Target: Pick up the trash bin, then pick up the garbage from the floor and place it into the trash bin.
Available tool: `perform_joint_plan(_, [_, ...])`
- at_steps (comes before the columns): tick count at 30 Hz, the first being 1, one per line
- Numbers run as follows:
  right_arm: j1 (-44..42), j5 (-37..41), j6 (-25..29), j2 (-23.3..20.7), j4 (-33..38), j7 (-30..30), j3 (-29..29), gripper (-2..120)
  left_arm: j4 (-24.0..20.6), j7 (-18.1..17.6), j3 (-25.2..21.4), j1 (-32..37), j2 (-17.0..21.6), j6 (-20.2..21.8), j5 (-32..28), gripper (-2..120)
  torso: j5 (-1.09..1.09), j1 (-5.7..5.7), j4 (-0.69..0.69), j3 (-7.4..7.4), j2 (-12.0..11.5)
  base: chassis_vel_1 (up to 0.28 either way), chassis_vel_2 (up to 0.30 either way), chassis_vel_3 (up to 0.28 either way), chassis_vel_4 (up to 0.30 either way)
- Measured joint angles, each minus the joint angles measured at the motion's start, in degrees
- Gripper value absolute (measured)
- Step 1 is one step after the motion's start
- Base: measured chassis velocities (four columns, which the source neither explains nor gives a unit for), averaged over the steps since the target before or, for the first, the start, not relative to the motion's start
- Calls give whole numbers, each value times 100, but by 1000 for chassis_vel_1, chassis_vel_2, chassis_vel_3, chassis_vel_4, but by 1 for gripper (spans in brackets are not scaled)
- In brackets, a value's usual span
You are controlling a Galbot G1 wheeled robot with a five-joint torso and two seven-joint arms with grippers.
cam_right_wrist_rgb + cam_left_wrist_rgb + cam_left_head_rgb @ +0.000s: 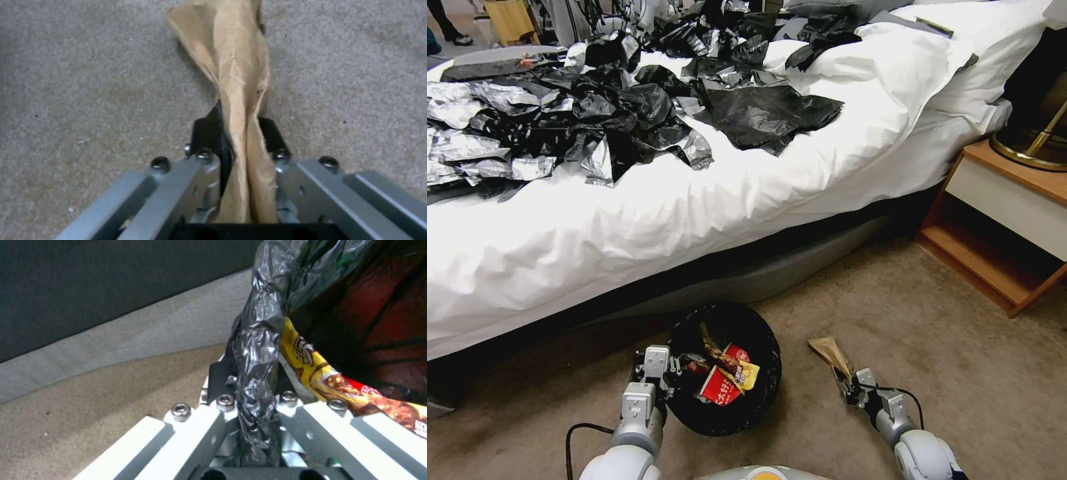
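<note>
The trash bin, round with a black bag liner over its rim, hangs just above the carpet in front of the bed. My left gripper is shut on its rim at the left side; the left wrist view shows the crinkled liner pinched between the fingers. Inside the bin lie red-white and yellow snack wrappers, also seen close up as a yellow wrapper. To the right of the bin my right gripper is shut on a brown paper bag, a piece of garbage held over the carpet.
A bed with white sheets strewn with black plastic bags fills the far side. A wooden nightstand stands at the right. Beige carpet spreads around the bin and to the right.
</note>
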Motion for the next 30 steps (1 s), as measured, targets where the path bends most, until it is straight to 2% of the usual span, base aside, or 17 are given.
perform_joint_plan(2, [-4, 0, 29, 1, 4, 7, 9, 0, 6, 1, 2, -1, 0, -5, 1, 0, 0, 0, 0, 0, 0, 0, 0, 0, 0])
perform_joint_plan(11, [-19, 23, 158, -7, 211, 50, 77, 0, 9, 5, 6, -2, 1, -11, 4, 0, 0, 0, 0, 0, 0, 0, 0, 0, 0])
perform_joint_plan(17, [-394, 241, 518, -87, 1651, 17, 224, 0, 11, 7, 8, 16, 6, -16, 14, 0, 0, 0, -2, 0, 0, 0, 0, 0, 0])
perform_joint_plan(19, [-597, 475, 859, -98, 2660, -276, 275, 0, 29, 8, 23, 19, 4, -24, 31, 0, -2, 0, 0, 0, 0, 0, 0, 0, 0])
perform_joint_plan(20, [-597, 475, 859, -98, 2660, -276, 275, 0, 29, 8, 23, 19, 4, -24, 31, 0, -2, 0, 0, 0, 0, 0, 0, 0, 0])
perform_joint_plan(22, [-724, 724, 1146, -110, 3413, -775, 267, 0, 41, 8, 28, 14, 9, -26, 36, 0, 1, 0, 0, 0, 0, 0, 0, 0, 0])
perform_joint_plan(23, [-724, 724, 1146, -110, 3413, -775, 267, 0, 41, 8, 28, 14, 9, -26, 36, 0, 1, 0, 0, 0, 0, 0, 0, 0, 0])
perform_joint_plan(26, [-910, 945, 1300, -199, 4318, -1543, 79, 0, 47, 11, 32, -2, 18, -26, 36, 0, 0, 0, 0, 0, 0, 0, 0, 0, 0])
perform_joint_plan(27, [-910, 945, 1300, -199, 4318, -1543, 79, 0, 47, 11, 32, -2, 18, -26, 36, 0, 0, 0, 0, 0, 0, 0, 0, 0, 0])
perform_joint_plan(30, [-1062, 804, 1360, -367, 4635, -2076, -328, 0, 51, 12, 37, -2, 27, -26, 34, 0, -1, 0, -1, -1, 0, 0, 0, 0, 0])
